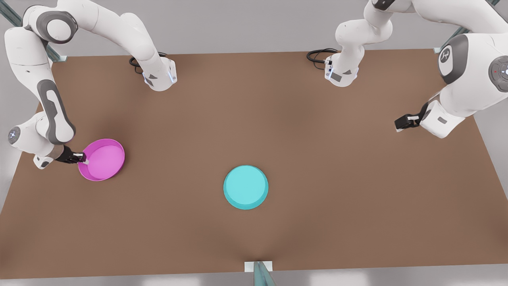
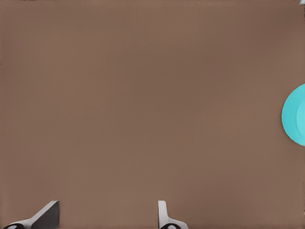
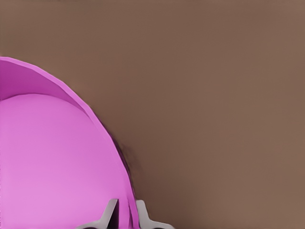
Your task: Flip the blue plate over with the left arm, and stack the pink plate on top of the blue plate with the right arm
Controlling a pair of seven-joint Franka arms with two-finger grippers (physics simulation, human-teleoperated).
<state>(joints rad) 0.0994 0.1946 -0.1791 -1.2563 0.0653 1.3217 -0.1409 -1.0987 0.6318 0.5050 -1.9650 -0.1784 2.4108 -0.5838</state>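
Front view: right gripper (image 1: 82,159) pinches the pink plate (image 1: 104,159) rim, left gripper (image 1: 398,123) wide and idle well off; lift level toward the blue plate (image 1: 245,187).

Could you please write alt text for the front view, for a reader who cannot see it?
The right gripper, at the front view's left, pinches the rim of the pink plate, which is tilted. The blue plate lies upside down mid-table. The left gripper hangs open above the brown table at the front view's right.

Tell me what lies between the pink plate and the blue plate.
Nothing: in the front view, only bare brown table separates the pink plate from the blue plate.
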